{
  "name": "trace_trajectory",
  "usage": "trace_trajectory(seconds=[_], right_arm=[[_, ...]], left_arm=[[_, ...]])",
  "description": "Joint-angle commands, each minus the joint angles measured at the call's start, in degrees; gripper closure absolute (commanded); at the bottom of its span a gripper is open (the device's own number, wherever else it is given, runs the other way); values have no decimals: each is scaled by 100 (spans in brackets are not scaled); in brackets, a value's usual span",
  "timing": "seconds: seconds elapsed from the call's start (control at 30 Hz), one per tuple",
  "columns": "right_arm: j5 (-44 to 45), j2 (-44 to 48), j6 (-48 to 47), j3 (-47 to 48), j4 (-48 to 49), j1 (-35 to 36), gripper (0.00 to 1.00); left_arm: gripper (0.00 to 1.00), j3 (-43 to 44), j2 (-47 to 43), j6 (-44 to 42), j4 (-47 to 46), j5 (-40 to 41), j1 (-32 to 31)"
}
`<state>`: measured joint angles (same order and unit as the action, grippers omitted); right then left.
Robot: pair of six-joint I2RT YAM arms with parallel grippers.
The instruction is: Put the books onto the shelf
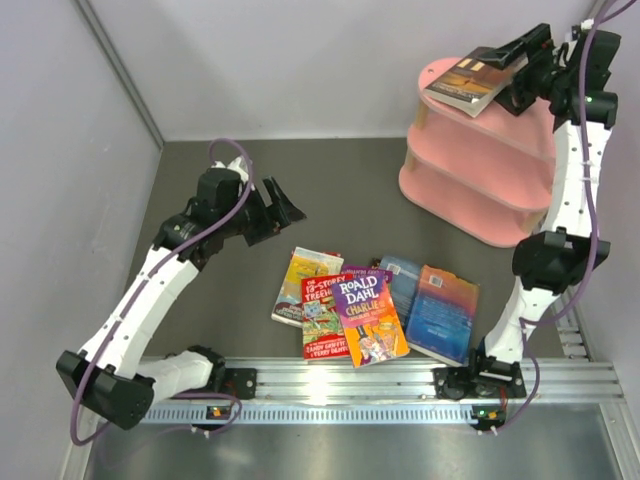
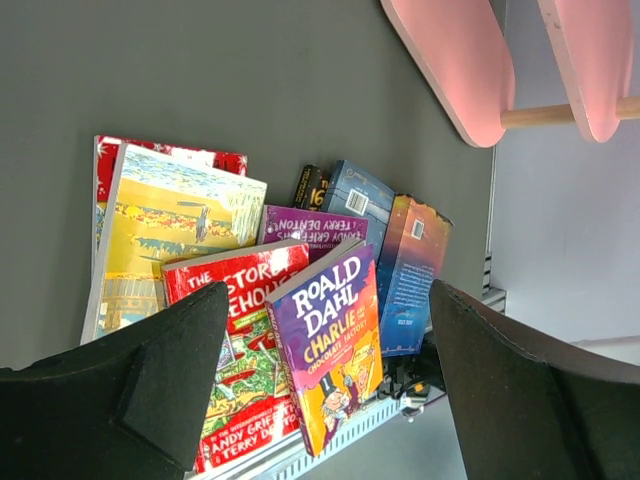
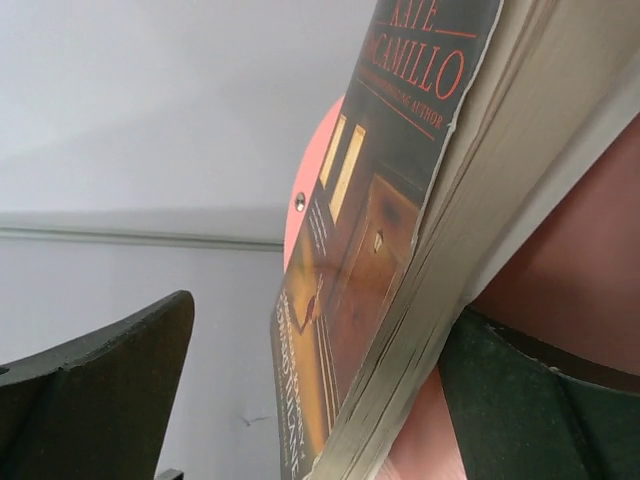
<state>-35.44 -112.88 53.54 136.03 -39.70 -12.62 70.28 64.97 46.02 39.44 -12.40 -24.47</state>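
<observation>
**Only one book on the shelf, both grippers open**

Up at the shelf, the right gripper (image 1: pixel 508 78) has its jaws wide apart around one end of a brown-orange paperback (image 1: pixel 470 80). In the wrist view one finger sits close under the book's page edge and the other is well clear of its cover, so nothing is clamped. That book lies cover up on the top tier of the pink three-tier shelf with oval boards and pale wooden posts (image 1: pixel 450 185), at the tier's left end (whether a corner overhangs the rim cannot be told).

The left gripper (image 2: pixel 330 298) also has its jaws spread with nothing between them. It hangs in the air to the left of the shelf, above the dark grey table (image 1: pixel 330 190).

About eight more books lie in an overlapping spread on the table, left of the shelf and nearer the arms' bases, among them:
- a purple Roald Dahl paperback (image 1: pixel 368 315) on top
- a red Treehouse paperback (image 1: pixel 320 320) beside it
- a yellow paperback (image 1: pixel 300 280), farthest from the shelf
- two blue paperbacks (image 1: pixel 440 310), nearest the shelf
</observation>
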Motion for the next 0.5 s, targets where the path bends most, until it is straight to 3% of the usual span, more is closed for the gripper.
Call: trace_trajectory(seconds=[0.0,0.2,0.47], right_arm=[[274,214,-826,521,-1046,-65,0],[1407,740,-1978,258,-2208,-100,0],[1514,1461,-2304,-84,-2349,-223,0]], left_arm=[[14,3,95,-5,-226,-104,4],[14,240,384,-198,-7,-78,4],[13,355,824,-462,353,80,4]])
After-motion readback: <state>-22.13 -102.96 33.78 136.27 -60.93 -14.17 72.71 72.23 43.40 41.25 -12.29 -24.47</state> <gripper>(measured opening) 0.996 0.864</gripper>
